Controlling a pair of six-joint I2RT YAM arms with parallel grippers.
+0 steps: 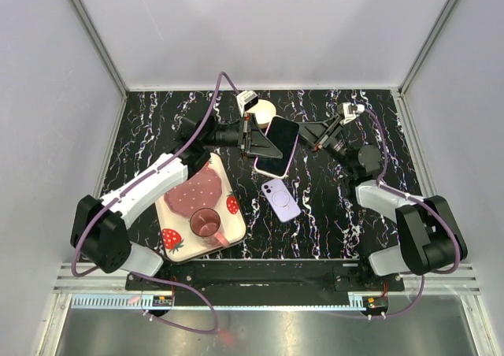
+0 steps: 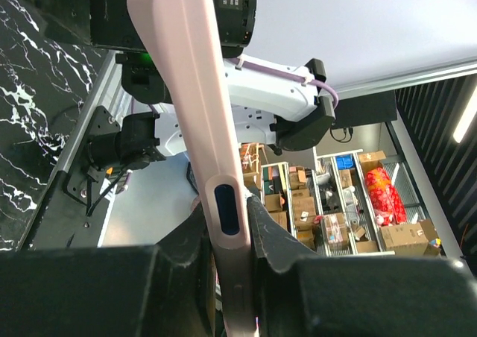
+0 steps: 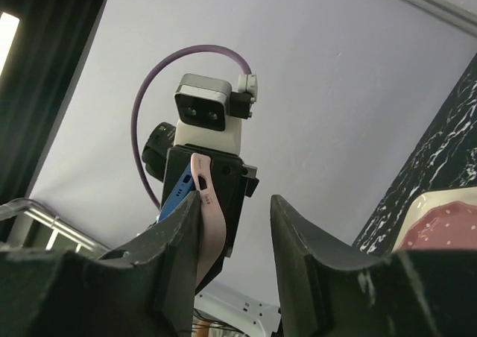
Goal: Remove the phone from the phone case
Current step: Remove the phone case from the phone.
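The phone (image 1: 279, 139), dark screen up, sits in a pink phone case (image 1: 273, 169) held tilted above the table's middle. My left gripper (image 1: 256, 145) is shut on its left edge; in the left wrist view the left gripper (image 2: 226, 206) pinches the case's pink side (image 2: 190, 76). My right gripper (image 1: 313, 138) stands open just right of the phone. In the right wrist view the case (image 3: 207, 210) lies against the right gripper's (image 3: 235, 203) left finger, and the right finger is apart. The phone's blue corner (image 3: 174, 197) peeks out of the bent case there.
A lilac phone-shaped thing (image 1: 281, 199) with a ring on its back lies flat on the black marble table (image 1: 331, 214). A strawberry-printed plate (image 1: 228, 228) with a pink cup (image 1: 206, 224) lies at the near left. A beige disc (image 1: 265, 108) lies at the back.
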